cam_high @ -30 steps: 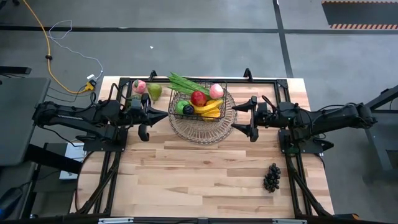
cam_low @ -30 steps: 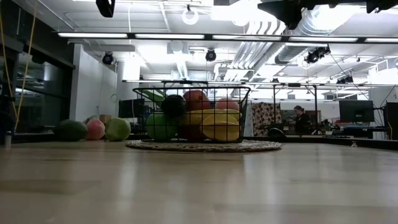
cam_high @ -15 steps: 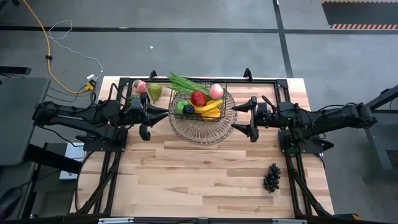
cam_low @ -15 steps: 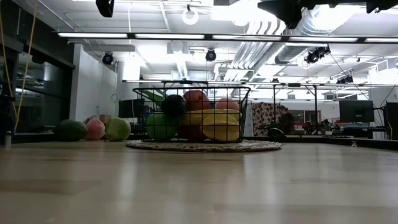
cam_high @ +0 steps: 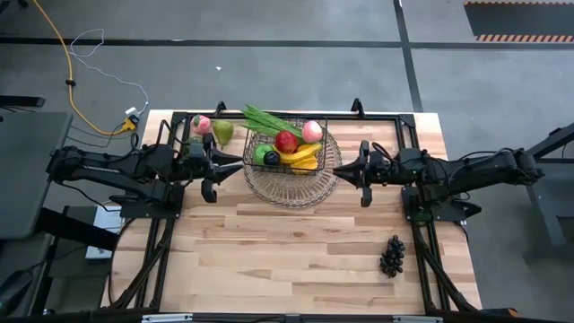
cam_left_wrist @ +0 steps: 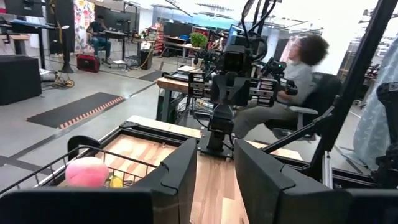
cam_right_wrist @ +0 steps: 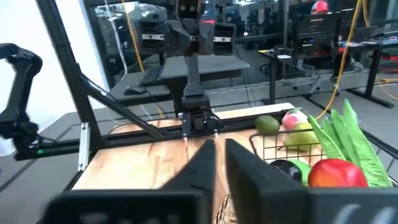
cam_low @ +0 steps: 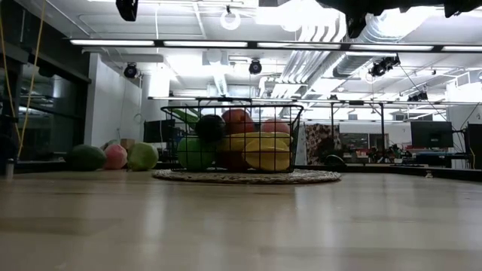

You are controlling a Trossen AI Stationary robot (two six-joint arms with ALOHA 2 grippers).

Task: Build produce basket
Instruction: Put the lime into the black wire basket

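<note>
The tabletop (cam_high: 296, 242) carries the same layout as a second ago; the only change is at the two end effectors. The basket (cam_high: 287, 148) sits unmoved on the paler round wire tray (cam_high: 291, 190) near the middle of the far edge, loaded with a red apple (cam_high: 286, 141), a pink peach (cam_high: 311, 131), a banana (cam_high: 300, 156), a green apple (cam_high: 260, 153), a dark plum (cam_high: 271, 159) and the leafy bunch (cam_high: 265, 119).

The right end effector (cam_high: 361, 170), just beside the basket's right side, has drawn its fingers in: a second ago they stood wide apart, now they are nearly together, holding nothing. The right wrist view agrees, showing only a thin gap. The left end effector (cam_high: 208, 170), just beside the basket's left side, has begun to open and is slightly apart, empty.

Still outside the basket are a peach (cam_high: 200, 123) and a pear (cam_high: 222, 131) by the far-left corner, and the dark grapes (cam_high: 392, 255) towards the near-right corner. Judging by this, the right arm has probably finished a drop-off, so the build is well along but not complete.
</note>
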